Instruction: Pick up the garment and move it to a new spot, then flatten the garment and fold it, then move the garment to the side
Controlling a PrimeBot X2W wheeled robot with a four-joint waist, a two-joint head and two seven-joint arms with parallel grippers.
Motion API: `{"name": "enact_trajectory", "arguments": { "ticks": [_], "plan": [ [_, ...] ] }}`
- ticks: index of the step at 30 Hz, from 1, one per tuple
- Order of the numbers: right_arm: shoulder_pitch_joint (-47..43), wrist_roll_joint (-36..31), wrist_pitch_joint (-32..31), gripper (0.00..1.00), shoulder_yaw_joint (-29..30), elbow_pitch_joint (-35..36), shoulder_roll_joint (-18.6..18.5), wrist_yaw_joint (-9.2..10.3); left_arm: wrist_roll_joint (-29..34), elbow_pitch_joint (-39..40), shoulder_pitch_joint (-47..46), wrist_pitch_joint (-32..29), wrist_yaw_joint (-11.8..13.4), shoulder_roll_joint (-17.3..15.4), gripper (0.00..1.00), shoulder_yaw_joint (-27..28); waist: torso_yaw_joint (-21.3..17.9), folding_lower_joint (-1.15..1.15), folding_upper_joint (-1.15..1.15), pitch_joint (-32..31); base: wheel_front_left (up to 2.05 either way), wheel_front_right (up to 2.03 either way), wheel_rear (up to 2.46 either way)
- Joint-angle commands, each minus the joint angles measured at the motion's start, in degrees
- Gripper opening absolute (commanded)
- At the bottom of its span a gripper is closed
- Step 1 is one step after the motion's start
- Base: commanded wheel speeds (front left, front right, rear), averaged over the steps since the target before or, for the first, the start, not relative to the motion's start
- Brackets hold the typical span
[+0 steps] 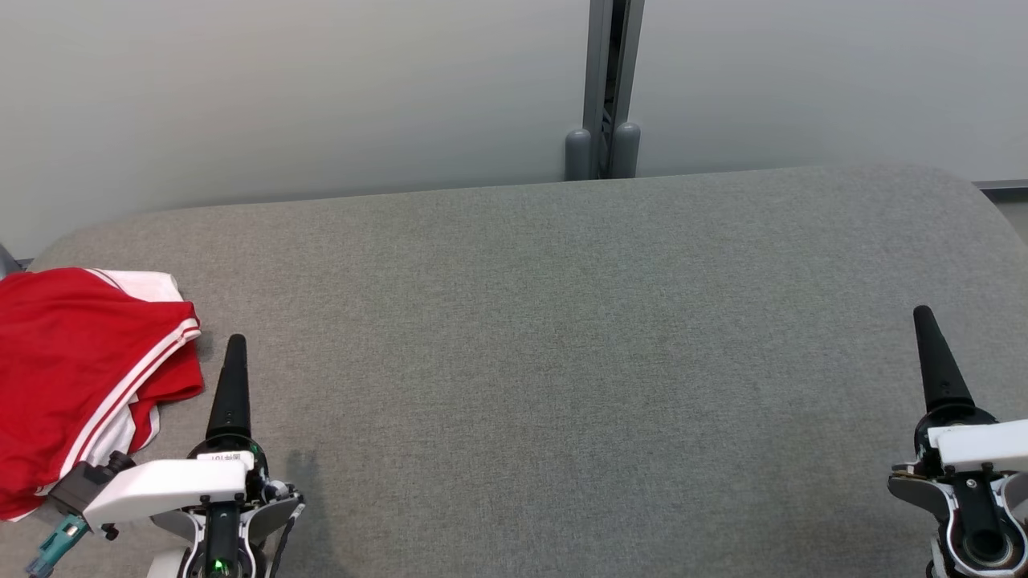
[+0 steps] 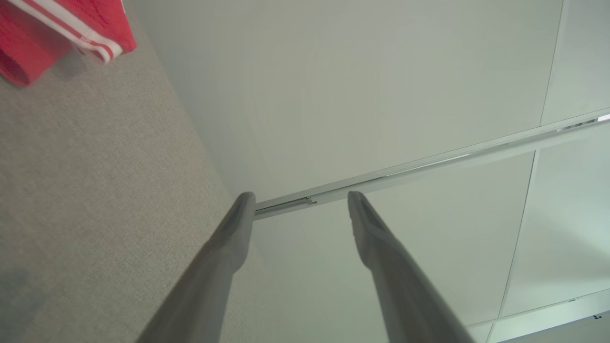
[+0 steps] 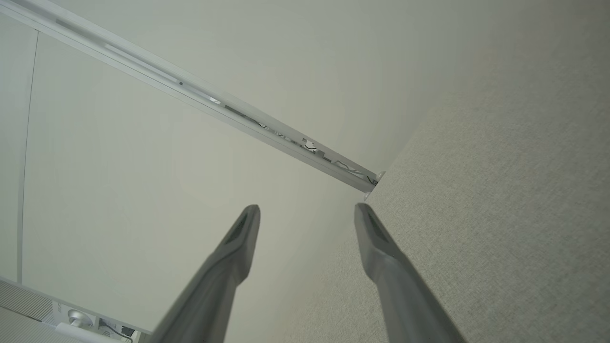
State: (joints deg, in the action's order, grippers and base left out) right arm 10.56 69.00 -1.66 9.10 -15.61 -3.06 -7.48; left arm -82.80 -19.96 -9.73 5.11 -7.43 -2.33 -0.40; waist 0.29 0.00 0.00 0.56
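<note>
A: Where is the garment (image 1: 72, 377) lying?
B: It is lying crumpled at the near left of the grey surface (image 1: 562, 321). It is red with white stripes, and its left part is running out of the head view

A: What state is the left gripper (image 2: 298, 197) showing?
B: Its jaws are standing wide apart and are holding nothing. It is sitting just right of the garment, with its fingers pointing far, towards the wall (image 1: 321, 96). The fingers are not touching the cloth. In the left wrist view, the garment's striped hem is showing at the upper left, well apart from the fingertips

A: And the right gripper (image 3: 307, 209)?
B: It is sitting at the near right of the surface, well apart from the garment. Its jaws are likewise standing wide apart, with nothing between them. Its fingers are also pointing far, towards the wall and the grey post (image 1: 604, 88) that is rising behind the far edge of the surface
</note>
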Motion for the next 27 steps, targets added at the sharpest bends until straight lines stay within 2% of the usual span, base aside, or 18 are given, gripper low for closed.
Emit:
{"name": "enact_trajectory", "arguments": {
  "ticks": [1, 6, 13, 20, 27],
  "plan": [
    [2.0, -3.0, 0.8, 1.0, -0.3, 1.5, -1.0, -0.01, 1.7, 1.6, -0.9, 0.4, -0.1, -0.3, 1.0, 0.9, 0.0, 0.0, 0.0, 0.0, 0.0, 0.0, 0.0],
    [3.2, -11.2, 2.1, 1.0, -1.2, 4.3, -1.3, -0.02, 6.8, 3.8, -0.5, 1.2, 0.1, -0.3, 1.0, 2.3, 0.2, 0.0, 0.0, 0.2, 0.0, 0.0, 0.0],
    [3.6, -21.7, 3.8, 1.0, -2.6, 7.5, -1.0, -0.02, 16.7, 9.5, 0.0, 2.2, 1.7, -0.4, 1.0, 1.7, 0.3, 0.0, 0.0, 0.7, 0.0, 0.0, 0.0],
    [3.4, -32.0, 5.4, 1.0, -5.1, 11.0, -1.1, -0.02, 27.5, 14.5, 1.0, 3.2, 4.3, -0.4, 1.0, -1.4, 0.4, 0.0, 0.0, 0.9, 0.0, 0.0, 0.0],
    [1.6, -39.4, 6.9, 1.0, -5.7, 12.7, -0.1, -0.02, 39.1, 17.0, 1.8, 4.0, 7.6, -0.4, 1.0, -4.7, 0.5, 0.0, 0.0, 1.0, 0.0, 0.0, 0.0]
  ]
}}
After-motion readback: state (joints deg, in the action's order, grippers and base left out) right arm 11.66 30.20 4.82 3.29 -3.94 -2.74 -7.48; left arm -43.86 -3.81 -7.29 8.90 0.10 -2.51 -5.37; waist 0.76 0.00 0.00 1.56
